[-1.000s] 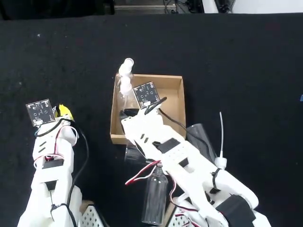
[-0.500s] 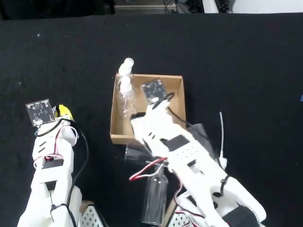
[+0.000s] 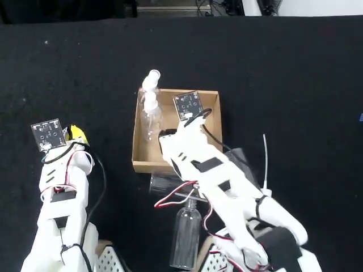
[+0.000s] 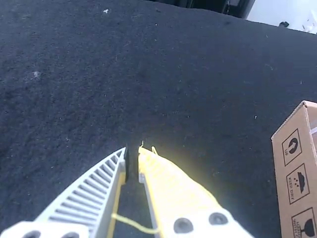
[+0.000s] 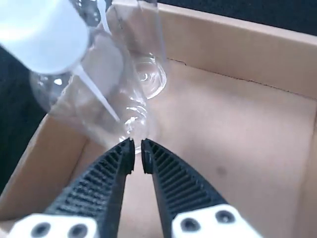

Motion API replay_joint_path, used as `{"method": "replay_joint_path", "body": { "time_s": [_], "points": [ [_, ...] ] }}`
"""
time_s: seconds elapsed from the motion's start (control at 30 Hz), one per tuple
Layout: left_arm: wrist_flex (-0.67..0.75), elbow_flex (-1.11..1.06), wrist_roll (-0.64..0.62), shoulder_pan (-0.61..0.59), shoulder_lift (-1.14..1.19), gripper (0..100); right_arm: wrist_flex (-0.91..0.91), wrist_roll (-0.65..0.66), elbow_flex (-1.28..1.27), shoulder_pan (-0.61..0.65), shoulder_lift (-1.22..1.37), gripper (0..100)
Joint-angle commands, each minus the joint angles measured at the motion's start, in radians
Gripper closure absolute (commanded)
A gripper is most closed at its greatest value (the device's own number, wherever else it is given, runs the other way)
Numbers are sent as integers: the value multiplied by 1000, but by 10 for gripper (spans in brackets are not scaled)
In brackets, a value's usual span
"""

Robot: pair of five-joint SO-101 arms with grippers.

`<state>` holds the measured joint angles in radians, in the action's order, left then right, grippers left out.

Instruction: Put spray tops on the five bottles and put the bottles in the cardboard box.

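Partly beneath right arm (image 3: 212, 173): cardboard box (image 3: 211, 116).

Two clear bottles (image 3: 151, 116) with white spray tops (image 3: 151, 79) lean in a corner of the open cardboard box (image 3: 211, 122); three more bottles (image 3: 185, 238) and a loose spray top (image 3: 264, 170) lie outside.

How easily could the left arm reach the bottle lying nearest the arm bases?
Probably yes: nothing stands between the left end effector and the bottle, though the right arm overhangs its neck.

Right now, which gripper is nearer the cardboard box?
Right. The right gripper is over the cardboard box floor, by the bottles; the left gripper is over the table, apart from it.
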<state>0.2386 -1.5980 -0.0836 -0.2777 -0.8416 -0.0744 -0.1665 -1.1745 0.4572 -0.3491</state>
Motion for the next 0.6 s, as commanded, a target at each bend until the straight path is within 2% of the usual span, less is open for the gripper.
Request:
{"method": "replay_joint_path", "body": {
  "time_s": [0.0,0.57],
  "points": [
    [23,36,-2,-10,-9,970,63,3,65,-21,7,987],
    [23,36,-2,-10,-9,970,157,3,65,9,77,987]
  ]
}}
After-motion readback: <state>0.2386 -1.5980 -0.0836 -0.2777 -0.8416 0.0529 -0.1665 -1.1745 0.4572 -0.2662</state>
